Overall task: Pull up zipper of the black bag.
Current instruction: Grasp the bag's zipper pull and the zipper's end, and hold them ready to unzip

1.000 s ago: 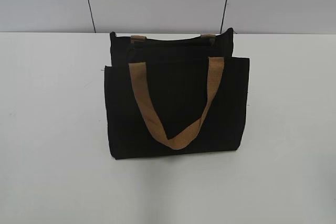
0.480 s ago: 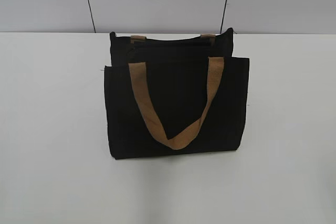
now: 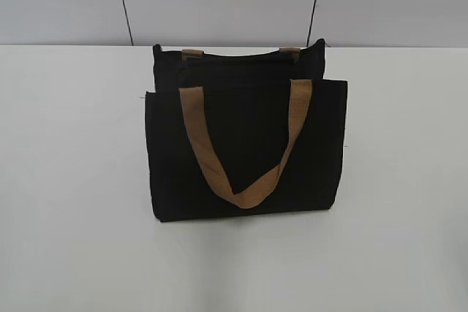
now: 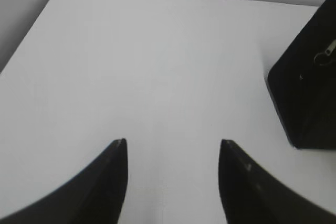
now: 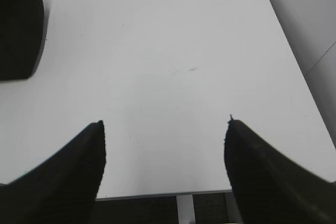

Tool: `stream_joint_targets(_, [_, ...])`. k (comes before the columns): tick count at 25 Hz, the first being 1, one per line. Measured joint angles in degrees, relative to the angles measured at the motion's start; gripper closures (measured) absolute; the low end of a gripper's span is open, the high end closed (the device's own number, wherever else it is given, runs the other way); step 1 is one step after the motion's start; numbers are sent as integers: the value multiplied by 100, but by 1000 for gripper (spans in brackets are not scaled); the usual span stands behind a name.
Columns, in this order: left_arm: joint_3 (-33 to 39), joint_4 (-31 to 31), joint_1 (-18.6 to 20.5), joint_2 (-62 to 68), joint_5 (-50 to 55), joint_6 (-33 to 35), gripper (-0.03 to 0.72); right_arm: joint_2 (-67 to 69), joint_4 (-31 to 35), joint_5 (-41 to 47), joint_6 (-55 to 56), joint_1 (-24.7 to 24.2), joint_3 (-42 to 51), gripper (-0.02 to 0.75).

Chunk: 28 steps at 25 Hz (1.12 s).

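The black bag (image 3: pixel 245 147) stands upright in the middle of the white table, with a tan strap (image 3: pixel 245 158) hanging in a V down its front. Its side shows at the right edge of the left wrist view (image 4: pixel 310 87), with the small silvery zipper pull tab (image 4: pixel 326 52) near the top. A corner of the bag shows at the top left of the right wrist view (image 5: pixel 18 24). My left gripper (image 4: pixel 172 142) is open over bare table, left of the bag. My right gripper (image 5: pixel 165 123) is open over bare table, right of the bag. Neither gripper shows in the exterior view.
The white table (image 3: pixel 73 180) ends at a grey panelled wall (image 3: pixel 219 1) behind the bag. Its near edge shows at the bottom of the right wrist view (image 5: pixel 163 195), its right edge (image 5: pixel 294 61) beside a grey wall.
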Motion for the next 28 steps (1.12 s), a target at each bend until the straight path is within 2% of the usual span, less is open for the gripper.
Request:
stream_joint_targets(2, [-106,-12,0,0,-452,0,272,0,0,0,0,0,0,201])
stream_joint_targets(8, [-20,-10,0,82,-2751,0,272,0,0,0,0,0,0,201])
stream_joint_targets(13, [955,-21,0,857,-4666,0,272,0,0,0,0,0,0,201])
stream_joint_targets(17, [1761,-652,0,1937,-6503,0,272,0,0,0,0,0,0,201])
stream_joint_targets(19, [1987,-621,0,2654,-7360,0,272,0,0,0,0,0,0,201])
stream_joint_targets(21, [2073,-287,0,3401,-8100,-15,272,0,0,0,0,0,0,201])
stream_joint_targets(23, [2075,340,-21,4293,-8851,-110,272,0,0,0,0,0,0,201])
stream_joint_targets(28, [2070,1669,-230,6507,-10870,-689,288,0,0,0,0,0,0,201])
